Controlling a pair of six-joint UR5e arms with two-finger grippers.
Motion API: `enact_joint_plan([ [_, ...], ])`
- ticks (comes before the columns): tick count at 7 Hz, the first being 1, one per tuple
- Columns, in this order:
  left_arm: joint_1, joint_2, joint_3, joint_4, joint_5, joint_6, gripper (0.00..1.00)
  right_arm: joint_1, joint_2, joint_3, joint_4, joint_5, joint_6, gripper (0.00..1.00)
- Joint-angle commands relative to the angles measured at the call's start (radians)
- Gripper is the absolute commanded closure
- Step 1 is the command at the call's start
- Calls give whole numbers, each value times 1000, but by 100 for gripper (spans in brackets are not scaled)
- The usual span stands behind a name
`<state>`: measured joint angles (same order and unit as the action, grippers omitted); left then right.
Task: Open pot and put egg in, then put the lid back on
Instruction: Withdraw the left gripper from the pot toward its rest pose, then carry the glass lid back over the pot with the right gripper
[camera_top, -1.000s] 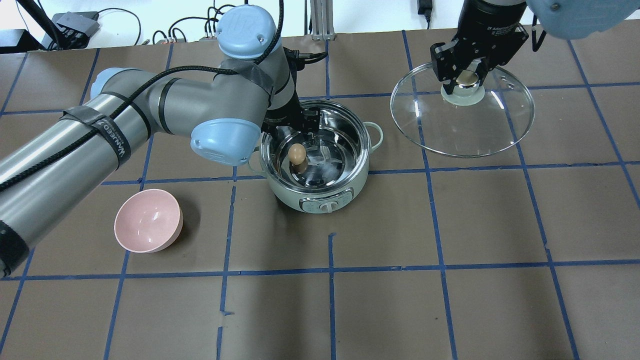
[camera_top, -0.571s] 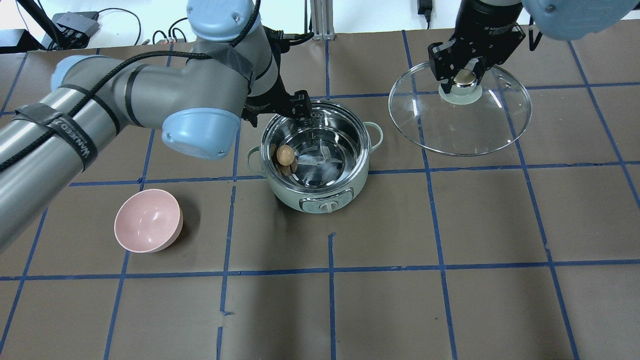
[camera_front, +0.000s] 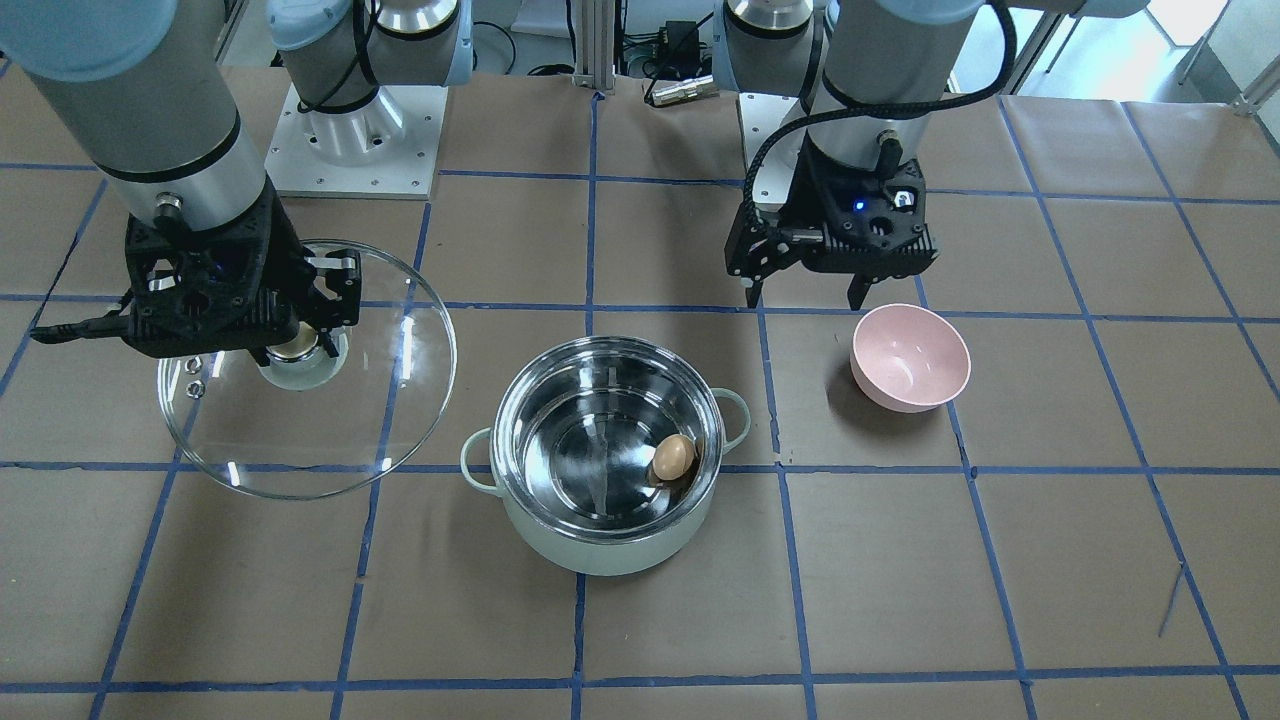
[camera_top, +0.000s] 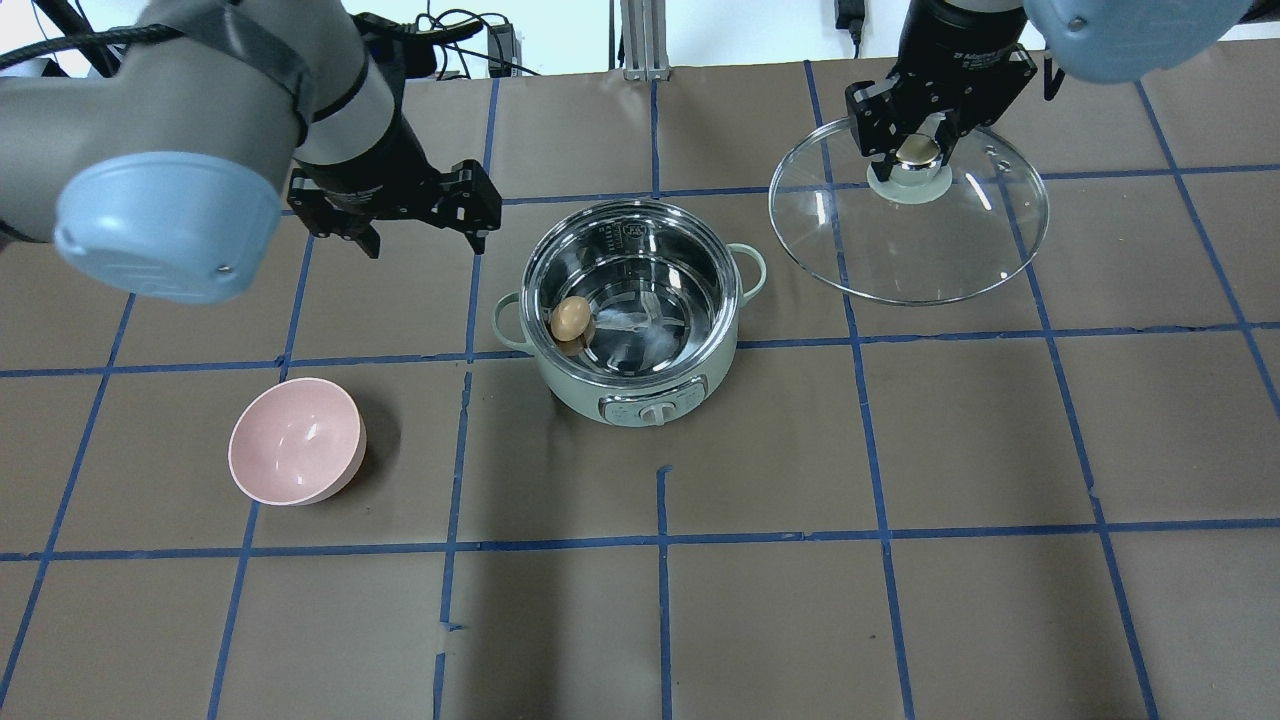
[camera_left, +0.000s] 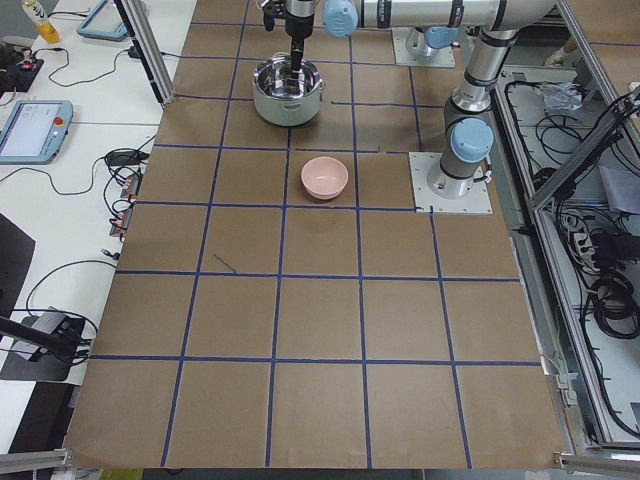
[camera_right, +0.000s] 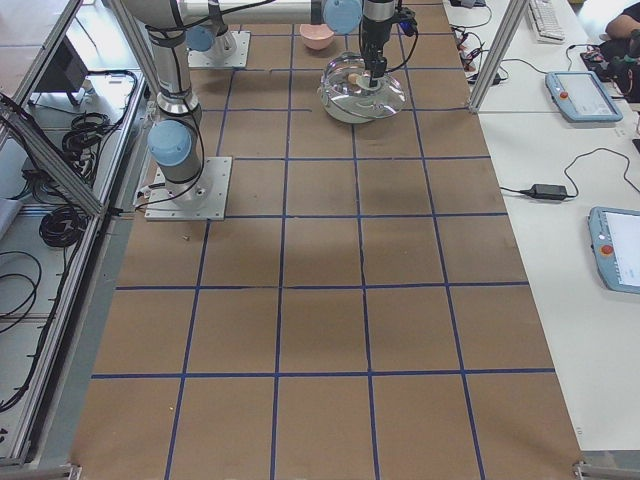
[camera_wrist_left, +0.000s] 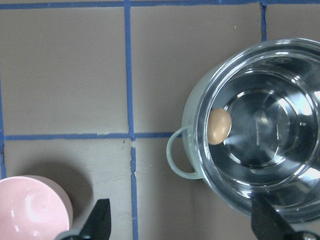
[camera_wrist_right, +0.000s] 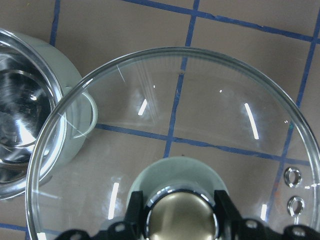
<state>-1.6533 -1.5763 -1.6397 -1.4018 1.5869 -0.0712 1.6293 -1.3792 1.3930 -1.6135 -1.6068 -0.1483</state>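
Observation:
The mint-green pot (camera_top: 580, 392) stands open at mid-table, also in the front view (camera_front: 600, 548) and the left wrist view (camera_wrist_left: 178, 161). The tan egg (camera_top: 571, 318) lies inside it against the left wall, also seen in the front view (camera_front: 673, 457) and the left wrist view (camera_wrist_left: 219, 126). My left gripper (camera_top: 424, 243) is open and empty, to the left of the pot and apart from it (camera_front: 804, 298). My right gripper (camera_top: 915, 150) is shut on the knob of the glass lid (camera_top: 920, 250), held to the pot's right (camera_front: 330, 430) (camera_wrist_right: 200, 110).
A pink bowl (camera_top: 297, 440) sits on the brown paper table left of and nearer than the pot, below my left gripper in the front view (camera_front: 908, 357). Blue tape lines grid the table. Cables lie along the far edge.
My left gripper has pulled out of the pot and moved left, open. The egg has rolled to the pot's left wall. The right gripper with the lid has shifted slightly back.

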Motion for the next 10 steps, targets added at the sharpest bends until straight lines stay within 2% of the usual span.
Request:
enact_joint_plan([
  [1, 113, 79, 73, -174, -4, 80, 0, 119, 35, 0, -51, 5, 99, 96],
  [2, 142, 78, 162, -251, -4, 111, 0, 176, 63, 4, -119, 5, 172, 96],
  [3, 155, 64, 190, -311, -4, 117, 0, 240, 92, 6, -146, -1, 261, 96],
  [6, 142, -60, 176, -202, -4, 120, 0, 333, 166, 6, -241, -12, 389, 96],
  [8, 148, -53, 164, -192, -7, 119, 0, 368, 202, 4, -302, -27, 444, 95],
  [10, 152, -50, 159, -191, -5, 133, 0, 370, 207, 4, -309, -35, 440, 94],
])
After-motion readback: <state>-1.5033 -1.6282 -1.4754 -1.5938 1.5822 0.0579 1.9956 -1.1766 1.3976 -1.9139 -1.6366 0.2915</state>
